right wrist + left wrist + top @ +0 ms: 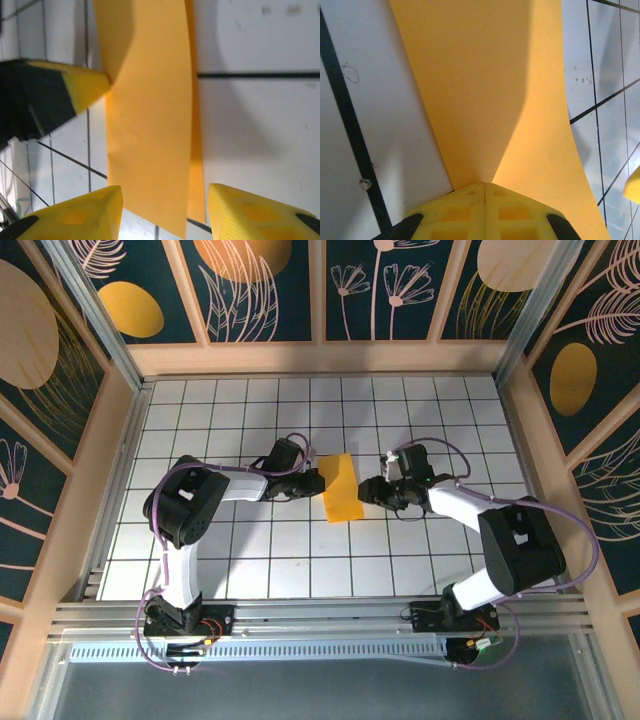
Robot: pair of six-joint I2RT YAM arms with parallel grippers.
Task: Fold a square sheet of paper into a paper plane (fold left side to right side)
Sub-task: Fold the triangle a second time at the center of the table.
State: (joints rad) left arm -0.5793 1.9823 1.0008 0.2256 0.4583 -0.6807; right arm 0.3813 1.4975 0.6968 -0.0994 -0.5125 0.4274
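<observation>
The orange-yellow sheet of paper (342, 488) lies mid-table, folded over into a narrow upright strip. In the right wrist view the top layer (150, 125) stops a little short of the lower layer's right edge (196, 150). My left gripper (318, 480) is shut, and its yellow tips (484, 186) rest against the paper's left side (485, 90). The same tips (90, 84) touch that edge in the right wrist view. My right gripper (366, 490) is open at the paper's right side. Its fingers (95, 210) straddle the strip's near end without holding it.
White grid tiles (250, 410) cover the table. Wooden walls with dark floral panels (265, 290) enclose it on three sides. A metal rail (320, 615) runs along the near edge by the arm bases.
</observation>
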